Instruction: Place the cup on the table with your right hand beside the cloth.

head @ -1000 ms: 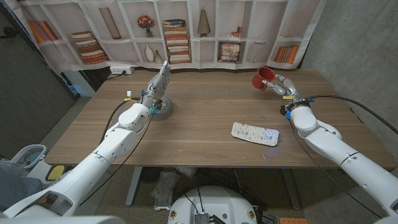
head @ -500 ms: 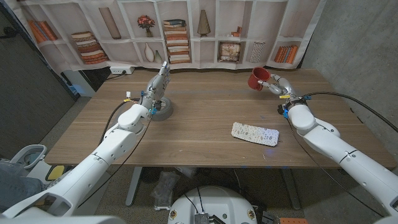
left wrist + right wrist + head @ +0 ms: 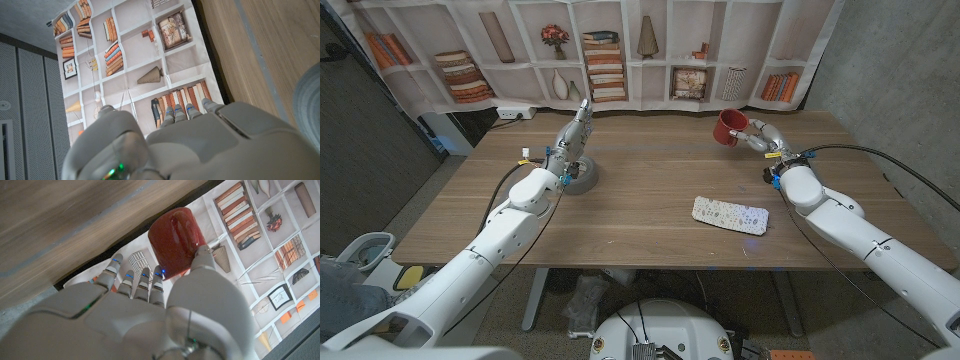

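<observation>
A red cup (image 3: 728, 126) hangs tilted in the air above the table's far right part, held by my right hand (image 3: 758, 137). In the right wrist view the red cup (image 3: 174, 241) sits between my thumb and fingers (image 3: 145, 282). A patterned white cloth (image 3: 730, 214) lies folded on the table nearer the front, well apart from the cup. My left hand (image 3: 574, 134) is raised at the far left with its fingers straight and together, holding nothing; a grey round object (image 3: 582, 176) sits just below it.
The wooden table (image 3: 640, 190) has bare wood around the cloth. Behind its far edge hangs a printed bookshelf backdrop (image 3: 605, 50). A cable (image 3: 880, 160) runs from my right wrist over the table's right side.
My right hand has carried the red cup a little to the left. The left arm has stayed still.
</observation>
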Robot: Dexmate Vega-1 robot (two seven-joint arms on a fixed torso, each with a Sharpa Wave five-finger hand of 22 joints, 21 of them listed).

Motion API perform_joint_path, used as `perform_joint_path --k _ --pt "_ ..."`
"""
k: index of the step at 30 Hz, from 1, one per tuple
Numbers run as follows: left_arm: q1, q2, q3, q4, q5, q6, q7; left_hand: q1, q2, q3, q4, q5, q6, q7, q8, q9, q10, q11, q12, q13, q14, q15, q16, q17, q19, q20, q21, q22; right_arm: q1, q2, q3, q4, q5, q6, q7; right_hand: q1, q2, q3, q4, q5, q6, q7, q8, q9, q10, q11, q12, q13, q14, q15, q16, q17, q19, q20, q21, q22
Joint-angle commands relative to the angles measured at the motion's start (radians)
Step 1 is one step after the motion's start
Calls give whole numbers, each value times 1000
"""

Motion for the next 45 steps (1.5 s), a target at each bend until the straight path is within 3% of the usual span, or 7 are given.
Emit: perform_joint_path --k 1,22,45 --pt "-2 -8 2 20 -3 -12 -8 5 3 -11 0 -1 1 2 -3 4 3 3 -2 5 1 0 -2 2 -26 -27 7 5 21 7 -24 8 -15 -12 21 2 6 8 0 -6 158 -147 7 2 6 1 0 0 5 -2 0 2 6 6 -3 3" --pt "13 -5 -14 28 -11 -34 -9 7 5 -15 0 -1 2 3 -3 4 4 2 -2 5 2 0 -2 2 -27 -27 7 5 52 15 -66 14 -49 -47 42 4 7 11 0 -13 158 -148 1 2 6 0 -3 0 8 -3 0 2 6 6 -4 3" --pt "-35 -16 1 84 -15 -30 -48 10 7 -18 0 -1 3 2 -2 4 4 3 -3 5 3 0 -2 2 -27 -25 7 5 55 21 -86 10 -64 -87 41 6 8 14 0 -21 158 -152 -5 3 9 -1 -5 0 9 -4 -1 2 6 5 -4 3"
